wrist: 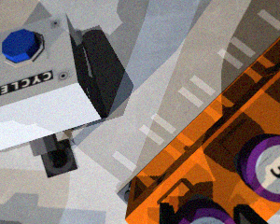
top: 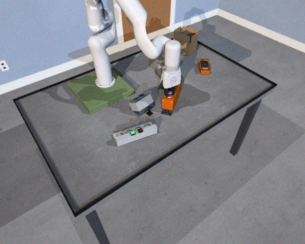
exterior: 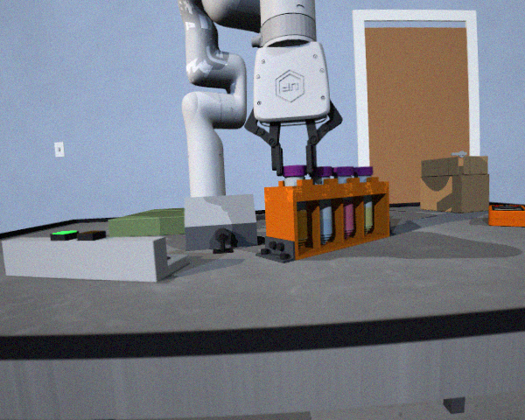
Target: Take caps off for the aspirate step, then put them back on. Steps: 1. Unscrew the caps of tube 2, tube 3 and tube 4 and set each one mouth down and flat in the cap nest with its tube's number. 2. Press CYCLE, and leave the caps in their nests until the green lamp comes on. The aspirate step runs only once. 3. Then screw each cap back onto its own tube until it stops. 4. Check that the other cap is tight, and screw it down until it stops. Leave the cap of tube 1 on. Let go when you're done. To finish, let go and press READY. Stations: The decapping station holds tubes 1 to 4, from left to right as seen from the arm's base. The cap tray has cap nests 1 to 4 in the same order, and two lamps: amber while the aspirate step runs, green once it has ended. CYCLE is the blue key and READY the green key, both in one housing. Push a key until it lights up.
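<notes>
The orange decapping station (top: 171, 99) holds four tubes, all with purple caps (exterior: 328, 171). My gripper (exterior: 294, 171) points straight down and is shut on the cap of tube 4, the end tube nearest the exterior camera. That cap sits on its tube. In the wrist view it shows at the bottom edge between the fingers, with cap 3 (wrist: 271, 168) beside it. The grey cap tray (top: 134, 134) has its green lamp (top: 132, 132) lit; I see no purple caps in its nests. The blue CYCLE key (wrist: 21, 44) sits on the grey housing (top: 142, 103).
The key housing stands close to the left of the station in the exterior view (exterior: 220, 221). A cardboard box (top: 186, 39) and an orange meter (top: 204, 66) lie at the far side of the table. The arm's base stands on a green pad (top: 100, 90).
</notes>
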You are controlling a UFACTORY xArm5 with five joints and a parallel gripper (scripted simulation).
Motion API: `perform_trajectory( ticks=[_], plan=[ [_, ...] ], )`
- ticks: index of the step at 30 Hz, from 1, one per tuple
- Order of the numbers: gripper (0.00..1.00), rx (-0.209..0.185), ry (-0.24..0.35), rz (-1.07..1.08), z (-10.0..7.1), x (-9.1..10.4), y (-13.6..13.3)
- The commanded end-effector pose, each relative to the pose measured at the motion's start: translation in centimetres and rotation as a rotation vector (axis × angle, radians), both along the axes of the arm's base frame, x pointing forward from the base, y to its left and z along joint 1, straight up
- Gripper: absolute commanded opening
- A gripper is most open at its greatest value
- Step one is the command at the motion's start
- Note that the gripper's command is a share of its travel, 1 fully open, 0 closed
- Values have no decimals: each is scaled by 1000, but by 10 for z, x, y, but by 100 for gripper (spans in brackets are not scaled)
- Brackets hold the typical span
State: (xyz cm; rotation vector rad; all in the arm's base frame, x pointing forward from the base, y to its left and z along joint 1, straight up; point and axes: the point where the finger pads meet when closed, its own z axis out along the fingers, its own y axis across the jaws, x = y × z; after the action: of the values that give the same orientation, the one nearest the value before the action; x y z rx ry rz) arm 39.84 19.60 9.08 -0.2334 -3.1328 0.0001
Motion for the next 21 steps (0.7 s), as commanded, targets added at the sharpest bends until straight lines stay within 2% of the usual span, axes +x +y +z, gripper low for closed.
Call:
perform_trajectory(
  ticks=[1,9,15,17,21],
  plan=[
    [0,3,-2,0,1,1,0],
    [0,3,-2,-400,1,1,0],
    [0,3,-1,-652,1,1,0],
    [0,3,-1,-652,1,1,0],
    [0,4,-1,-872,0,1,0]
  ],
)
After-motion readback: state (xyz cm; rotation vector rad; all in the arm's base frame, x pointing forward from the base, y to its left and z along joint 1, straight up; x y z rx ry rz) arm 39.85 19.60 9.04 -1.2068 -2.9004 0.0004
